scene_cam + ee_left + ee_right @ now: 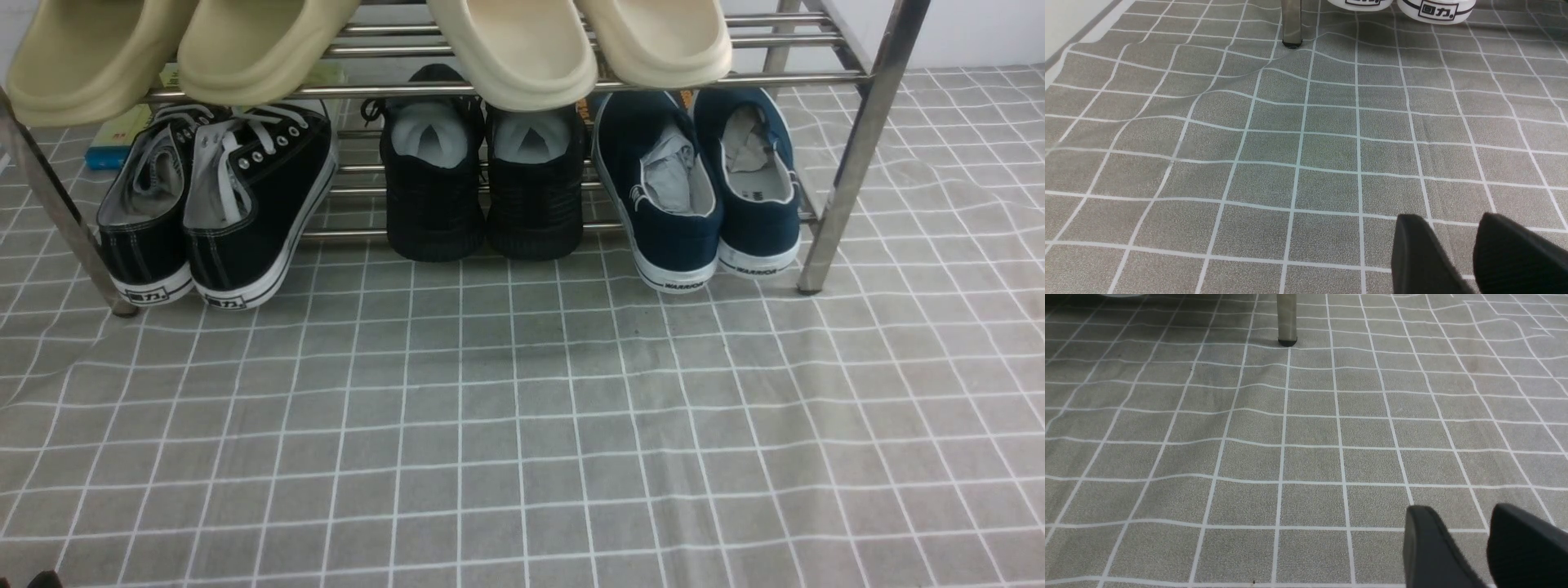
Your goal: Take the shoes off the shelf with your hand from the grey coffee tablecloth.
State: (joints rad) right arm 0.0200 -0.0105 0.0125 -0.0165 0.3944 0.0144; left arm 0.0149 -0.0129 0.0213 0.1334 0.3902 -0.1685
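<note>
The left black claw (1449, 218) and right black claw (1461, 509) each stand partly open, gripping nothing, above the white-gridded grey tablecloth (490, 425). By the right end of the silver metal shoe rack's (841, 188) lower tier sit the navy canvas slip-on sneakers (673, 204), long axes running front to back, heels nearest, toes pointing away and slightly left; white soles read "WARRIOR", grey insoles show.
</note>
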